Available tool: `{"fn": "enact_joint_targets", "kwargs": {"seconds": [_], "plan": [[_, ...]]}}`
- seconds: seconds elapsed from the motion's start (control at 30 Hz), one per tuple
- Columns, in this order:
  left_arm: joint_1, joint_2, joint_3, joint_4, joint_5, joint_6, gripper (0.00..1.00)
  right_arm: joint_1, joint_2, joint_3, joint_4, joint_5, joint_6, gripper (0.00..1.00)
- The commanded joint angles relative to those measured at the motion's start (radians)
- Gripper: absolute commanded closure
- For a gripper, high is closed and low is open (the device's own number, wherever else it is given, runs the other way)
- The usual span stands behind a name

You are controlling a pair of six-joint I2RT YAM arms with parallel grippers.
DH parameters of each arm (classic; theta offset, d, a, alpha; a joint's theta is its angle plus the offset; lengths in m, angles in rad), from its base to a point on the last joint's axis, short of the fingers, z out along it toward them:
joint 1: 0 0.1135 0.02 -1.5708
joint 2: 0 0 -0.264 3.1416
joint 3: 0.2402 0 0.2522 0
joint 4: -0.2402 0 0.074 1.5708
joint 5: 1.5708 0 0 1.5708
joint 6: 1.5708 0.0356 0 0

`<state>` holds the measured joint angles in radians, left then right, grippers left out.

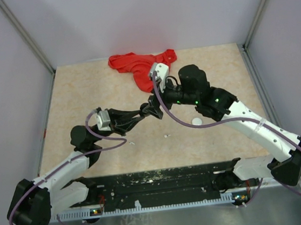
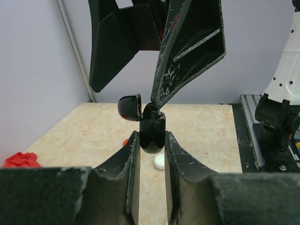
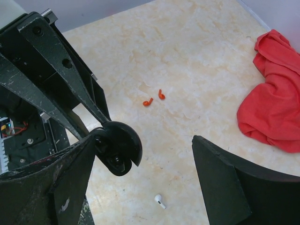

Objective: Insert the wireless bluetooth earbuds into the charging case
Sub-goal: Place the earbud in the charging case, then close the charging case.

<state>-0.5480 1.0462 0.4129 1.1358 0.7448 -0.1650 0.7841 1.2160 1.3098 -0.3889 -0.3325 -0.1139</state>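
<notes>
Two small red plastic earbuds point(image 3: 148, 101) lie loose on the beige bench point(image 3: 187, 56), well apart from the case. Left gripper point(image 2: 152, 140) jaws pinch the round black charging case point(image 2: 153, 131), held raised with its lid hinged open. Right gripper point(image 3: 145, 139) jaws are spread wide, one fingertip at the case mouth. Two white earbuds lie on the bench.

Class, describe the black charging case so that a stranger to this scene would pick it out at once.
Start at the middle of the beige table. Above it the left claw grips a black charging case, held off the surface. It alone is glossy black with its lid flipped open; the red earbuds and white earbuds lie loose on the table.
</notes>
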Motion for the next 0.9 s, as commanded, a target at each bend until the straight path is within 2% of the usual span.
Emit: {"fn": "enact_joint_targets", "kwargs": {"seconds": [0.0,0.13,0.33,0.63,0.87], "plan": [[-0.007,-0.007,0.031,0.027,0.010,-0.010,1.00,-0.002,-0.035,0.049,0.043,0.006,0.013,0.17],[-0.005,-0.006,0.031,0.022,0.012,-0.010,1.00,-0.004,-0.067,0.055,-0.003,-0.039,-0.018,0.13],[-0.004,-0.019,0.052,-0.050,0.059,0.040,1.00,-0.036,-0.037,0.098,-0.129,-0.244,-0.082,0.10],[-0.003,-0.012,0.077,-0.080,0.177,0.068,1.00,-0.040,0.043,0.143,-0.241,-0.327,-0.197,0.08],[-0.003,-0.008,0.085,-0.101,0.178,0.074,1.00,-0.040,0.066,0.164,-0.302,-0.414,-0.246,0.09]]}}
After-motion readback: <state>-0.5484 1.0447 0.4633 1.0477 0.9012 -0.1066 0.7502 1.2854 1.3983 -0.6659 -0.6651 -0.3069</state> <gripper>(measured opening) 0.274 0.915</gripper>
